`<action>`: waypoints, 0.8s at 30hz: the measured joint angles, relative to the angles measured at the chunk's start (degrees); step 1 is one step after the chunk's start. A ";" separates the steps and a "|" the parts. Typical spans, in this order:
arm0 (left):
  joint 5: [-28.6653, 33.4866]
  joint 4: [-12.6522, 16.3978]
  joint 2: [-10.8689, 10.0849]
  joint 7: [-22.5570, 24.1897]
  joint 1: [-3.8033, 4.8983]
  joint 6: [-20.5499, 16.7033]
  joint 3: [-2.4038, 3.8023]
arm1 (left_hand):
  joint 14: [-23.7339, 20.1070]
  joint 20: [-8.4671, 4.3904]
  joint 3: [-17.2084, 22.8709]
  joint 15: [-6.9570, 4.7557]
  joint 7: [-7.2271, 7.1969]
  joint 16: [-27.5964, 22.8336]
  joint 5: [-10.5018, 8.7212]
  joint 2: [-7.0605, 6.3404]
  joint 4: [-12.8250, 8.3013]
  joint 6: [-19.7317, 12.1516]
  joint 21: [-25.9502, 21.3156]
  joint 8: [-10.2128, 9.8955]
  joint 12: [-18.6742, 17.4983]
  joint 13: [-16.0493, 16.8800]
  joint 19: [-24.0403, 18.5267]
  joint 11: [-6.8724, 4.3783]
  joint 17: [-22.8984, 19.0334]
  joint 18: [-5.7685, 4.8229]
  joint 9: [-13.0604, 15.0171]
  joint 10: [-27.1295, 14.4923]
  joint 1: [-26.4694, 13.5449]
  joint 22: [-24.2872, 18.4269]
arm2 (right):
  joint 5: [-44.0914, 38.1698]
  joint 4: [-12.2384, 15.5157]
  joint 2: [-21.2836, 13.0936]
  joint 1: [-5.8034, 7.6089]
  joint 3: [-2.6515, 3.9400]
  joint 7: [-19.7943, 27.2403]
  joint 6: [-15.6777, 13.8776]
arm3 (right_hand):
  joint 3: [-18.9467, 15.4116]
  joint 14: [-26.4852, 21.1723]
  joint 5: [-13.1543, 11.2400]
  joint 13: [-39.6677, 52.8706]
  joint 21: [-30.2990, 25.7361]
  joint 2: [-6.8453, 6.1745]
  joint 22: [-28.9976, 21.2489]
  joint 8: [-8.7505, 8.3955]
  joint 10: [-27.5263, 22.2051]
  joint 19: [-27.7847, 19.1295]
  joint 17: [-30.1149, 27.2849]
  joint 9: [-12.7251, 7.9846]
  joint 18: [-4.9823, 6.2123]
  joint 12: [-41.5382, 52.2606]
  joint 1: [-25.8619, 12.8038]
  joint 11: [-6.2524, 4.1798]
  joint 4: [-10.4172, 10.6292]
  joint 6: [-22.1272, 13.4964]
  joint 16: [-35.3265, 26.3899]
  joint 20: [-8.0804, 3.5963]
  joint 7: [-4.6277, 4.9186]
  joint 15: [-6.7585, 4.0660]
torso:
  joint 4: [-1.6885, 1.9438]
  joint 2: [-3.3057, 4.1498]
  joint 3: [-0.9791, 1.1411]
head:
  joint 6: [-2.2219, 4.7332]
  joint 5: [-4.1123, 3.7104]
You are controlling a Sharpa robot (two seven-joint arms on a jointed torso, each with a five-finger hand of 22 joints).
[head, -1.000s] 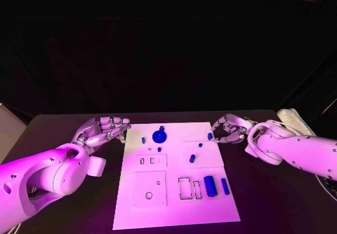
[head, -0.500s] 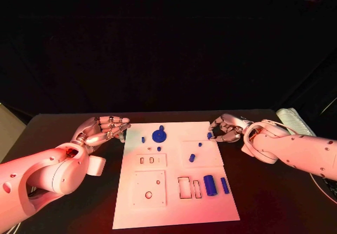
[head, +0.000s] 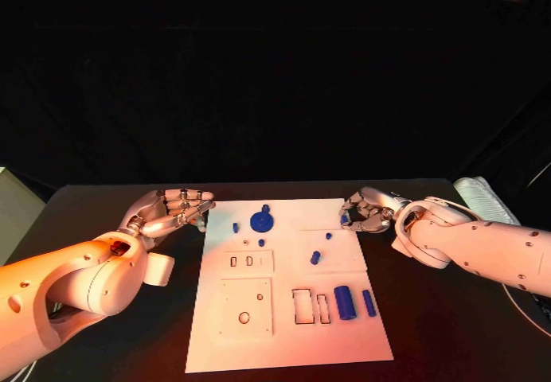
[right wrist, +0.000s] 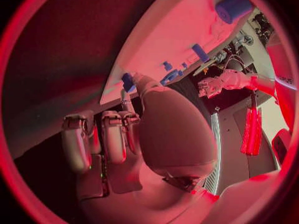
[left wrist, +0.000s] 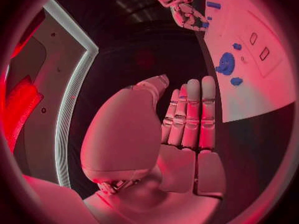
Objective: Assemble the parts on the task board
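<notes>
pinching small blue peg, silver right hand, white board edge.

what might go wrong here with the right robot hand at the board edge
1. The right robot hand closes round a small blue part right at the task board's far right edge; a slip would likely send it onto the black table.
2. Whether the part is firmly held is unclear, so lifting now may drop it.
3. The left robot hand hovers at the board's left edge and could nudge the board.
</notes>
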 measured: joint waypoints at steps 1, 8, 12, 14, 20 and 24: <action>0.00 0.00 -0.01 0.00 0.00 0.00 0.00 | 0.00 0.00 0.00 0.00 0.00 0.00 0.00 0.00 0.00 0.00 0.00 0.00 0.00 0.00 0.00 0.00 0.00 -0.01 0.00 0.00 0.00 0.00 | 0.03 -0.04 0.02 -0.01 0.00 -0.04 0.01 | 0.43 0.00 -0.16 0.00 0.00 0.00 0.00 0.00 0.00 0.00 0.00 0.00 0.00 0.00 0.00 0.00 0.04 0.29 0.00 0.00 0.03 0.00 | 0.00 0.00 -0.01 | 0.00 -0.02; -0.01 0.00 -0.07 -0.04 0.00 0.04 0.00 | 0.00 0.00 0.00 0.00 0.21 0.00 0.00 0.00 0.00 -0.21 0.00 0.00 0.00 0.03 0.00 0.00 0.00 0.00 0.00 0.00 0.00 0.00 | 0.15 -0.14 0.14 -0.06 -0.01 -0.17 0.04 | 1.52 0.00 -0.75 0.00 0.00 0.38 -0.01 0.29 0.00 0.00 0.00 0.08 0.00 0.00 0.38 0.00 -0.19 1.29 0.00 0.00 -0.36 0.00 | 0.00 -0.02 0.01 | 0.02 -0.15; -0.02 -0.01 -0.09 -0.05 0.00 0.06 0.00 | 0.00 0.00 0.00 0.00 0.21 0.00 0.00 0.00 0.00 -0.21 0.00 0.00 0.00 0.05 0.00 0.00 0.01 0.00 -0.01 0.00 0.00 -0.01 | 0.19 -0.15 0.19 -0.06 0.00 -0.22 0.04 | 1.93 0.00 -1.10 0.00 0.00 0.38 -0.01 0.28 0.00 -0.10 0.00 0.08 0.00 0.00 0.38 0.00 -0.26 1.49 0.00 -0.32 -0.56 0.00 | 0.00 -0.02 0.01 | 0.05 -0.16; -0.02 -0.01 -0.10 -0.06 0.00 0.07 0.00 | 0.00 0.00 0.00 0.00 0.21 0.00 0.00 0.00 0.00 -0.21 0.00 0.00 0.00 0.05 0.00 0.00 0.01 0.00 -0.01 0.00 0.00 -0.01 | 0.21 -0.15 0.20 -0.06 0.01 -0.24 0.02 | 2.12 0.00 -1.10 0.00 0.00 0.38 -0.01 0.32 0.03 0.00 0.00 0.10 0.00 0.00 0.38 -0.43 -0.36 1.99 0.00 -0.42 -0.65 0.00 | 0.00 -0.03 0.02 | 0.09 -0.16; -0.03 -0.01 -0.12 -0.09 0.00 0.09 -0.01 | 0.00 0.00 0.00 0.00 0.21 0.00 0.00 0.00 0.00 -0.21 0.00 0.00 0.00 0.05 0.00 0.00 0.01 0.00 -0.01 0.00 0.00 -0.01 | 0.40 -0.11 0.23 -0.06 0.04 -0.24 -0.57 | 3.75 -0.09 -1.17 0.00 0.00 1.23 -0.01 1.46 -0.01 -0.10 0.00 0.40 0.00 0.00 0.12 -0.89 -0.42 3.91 0.00 -0.76 -1.32 -0.53 | 0.02 -0.03 0.01 | 0.10 -0.09; -0.04 -0.04 -0.13 -0.11 0.00 0.10 -0.01 | 0.00 0.00 0.00 0.00 0.21 0.00 0.00 0.00 0.00 -0.21 0.00 0.00 0.00 0.05 0.00 0.00 0.01 0.00 -0.01 0.00 0.00 -0.01 | 0.90 0.16 0.21 -0.11 -0.01 -0.16 -1.92 | 4.84 -0.12 -0.37 0.00 0.00 1.43 -0.02 2.33 0.00 0.00 0.00 0.46 0.00 0.00 -0.10 -1.68 -0.86 4.85 0.00 -1.25 -1.68 -0.96 | 0.01 -0.03 0.03 | -0.02 -0.08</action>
